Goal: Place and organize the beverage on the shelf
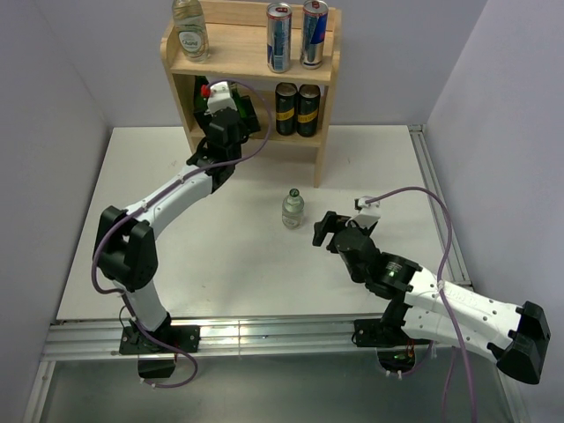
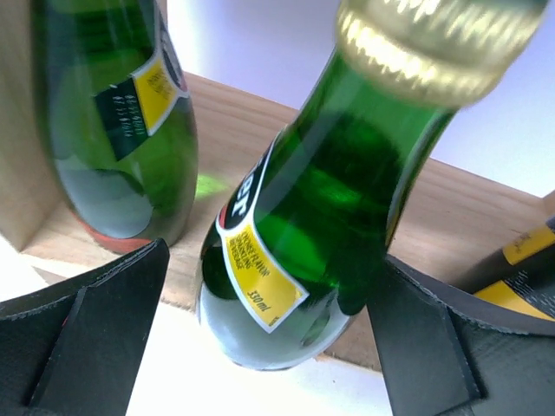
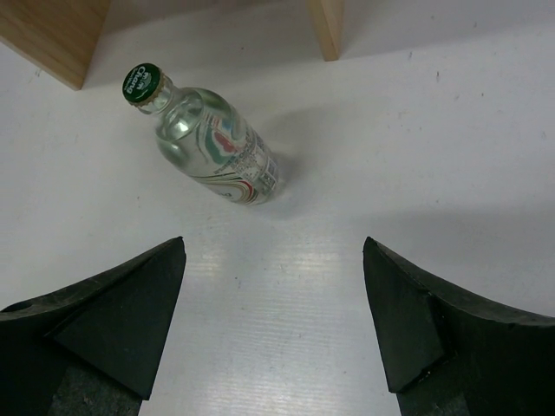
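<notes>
Grey walls [image 1: 53,88], white tabletop [image 1: 220,264], shelf [image 1: 233,44] at the far edge. Top tier has the shelved clear bottle [image 1: 189,31] far left and the silver-and-blue cans [image 1: 278,37] side by side on the right. Like is grouped with like, and the gap between looks reserved for the second clear one. Lower tier has black-and-yellow cans [image 1: 286,108] paired on the right and green glass on the left.

Left fingers [image 2: 95,338] are at the lower-left bay, spread either side of the front green bottle [image 2: 321,225]. One pad touches the glass and the other stands apart from it, so no clamp. My read is a release or a nudge, not a carry. The bottle base sits at the board's front lip and it leans in the wrist view; can't tell if that's real tilt or lens. Corner green bottle [image 2: 113,113] is tucked against the side panel just beside it, hence the tight approach.

Loose clear bottle [image 1: 293,209] stands upright mid-tabletop, in front of the shelf. Right fingers [image 3: 113,321] are spread wide and empty, aimed at it from near with nothing between. Looks staged for a body grasp.

Judgement: one drink left off the shelf. Main risk is the front green bottle tipping off the lip when the left arm backs out.
</notes>
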{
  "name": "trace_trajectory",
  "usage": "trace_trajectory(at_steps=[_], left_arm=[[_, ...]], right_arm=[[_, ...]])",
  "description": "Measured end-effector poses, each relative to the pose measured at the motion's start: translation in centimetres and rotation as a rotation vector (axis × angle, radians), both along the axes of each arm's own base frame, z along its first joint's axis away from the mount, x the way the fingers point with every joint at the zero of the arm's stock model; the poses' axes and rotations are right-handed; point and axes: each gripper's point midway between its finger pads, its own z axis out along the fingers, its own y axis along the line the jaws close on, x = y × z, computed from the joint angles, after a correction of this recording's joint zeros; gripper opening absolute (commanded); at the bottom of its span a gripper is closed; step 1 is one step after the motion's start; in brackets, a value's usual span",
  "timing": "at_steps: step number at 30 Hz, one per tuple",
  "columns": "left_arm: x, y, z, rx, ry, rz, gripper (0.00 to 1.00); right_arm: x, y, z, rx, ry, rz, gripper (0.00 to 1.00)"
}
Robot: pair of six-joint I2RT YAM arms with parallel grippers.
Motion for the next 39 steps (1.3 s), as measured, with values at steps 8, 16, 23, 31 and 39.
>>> trace_trajectory(at_steps=[8, 16, 23, 31, 39], left_arm=[[1.3, -0.8, -2.8, 0.019, 0.043, -0.005, 0.82], [2.3, -1.1, -3.2, 0.029, 0.038, 0.008, 0.45], [3.9, -1.6, -3.1, 0.043, 0.026, 0.027, 0.49], [4.2, -1.4, -3.1, 0.039, 0.022, 0.054, 0.99], [3.8, -1.3, -3.5, 0.043, 0.029, 0.044, 0.99]], right_arm=[[-0.1, -0.4, 0.0, -0.004, 0.000, -0.009, 0.90], [-0.1, -0.7, -0.5, -0.020, 0.002, -0.022, 0.90], [0.0, -0.8, -1.0, -0.036, 0.009, -0.028, 0.90], [0.0, -0.9, -1.1, -0.043, 0.010, -0.034, 0.90], [0.0, -0.9, -1.1, -0.043, 0.010, -0.034, 0.90]])
